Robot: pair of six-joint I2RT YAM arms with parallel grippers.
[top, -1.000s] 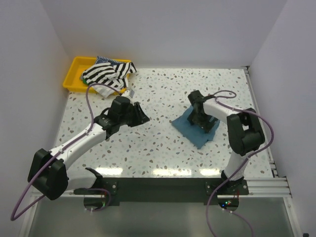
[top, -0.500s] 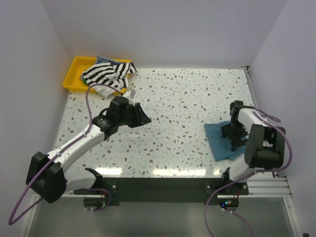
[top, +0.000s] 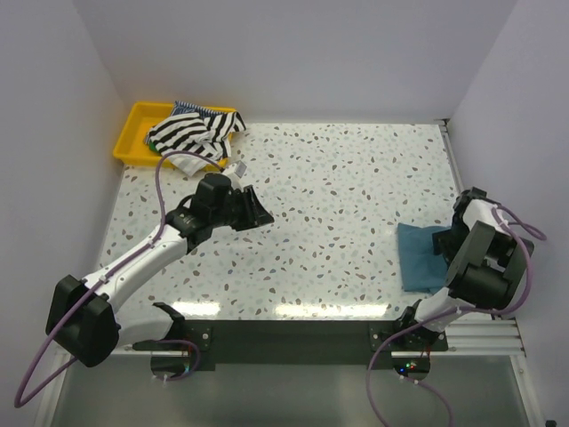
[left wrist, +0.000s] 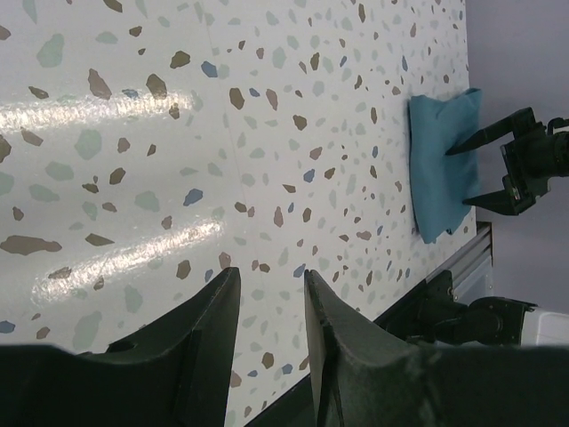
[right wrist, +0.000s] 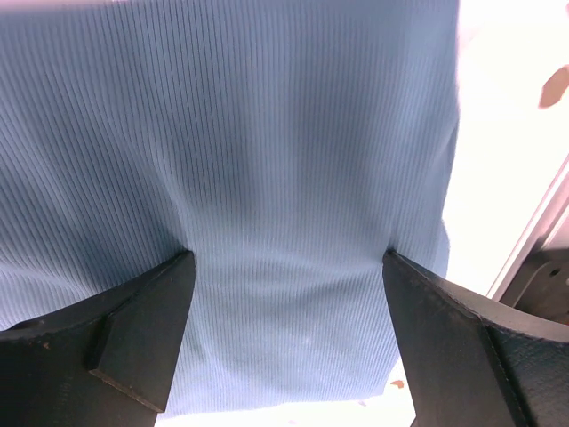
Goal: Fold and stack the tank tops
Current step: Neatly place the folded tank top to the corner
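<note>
A folded teal-blue tank top [top: 416, 258] lies flat near the table's right edge and also shows in the left wrist view [left wrist: 442, 160]. My right gripper [top: 447, 242] stands open on it, both fingertips pressed down into the ribbed cloth [right wrist: 284, 178], which puckers slightly between them [right wrist: 286, 258]. The black-and-white striped tank top [top: 196, 132] is heaped over the yellow tray [top: 133, 133] at the back left. My left gripper [top: 258, 216] hovers over bare table left of centre, open with nothing between its fingers [left wrist: 271, 274].
The metal rail [top: 467, 334] runs along the table's near edge, just below the teal top. White walls close in the left, back and right sides. A purple cable [top: 162, 178] loops above the left arm.
The right gripper has slid the folded teal top from the middle of the table to the right edge. The left arm has barely moved.
</note>
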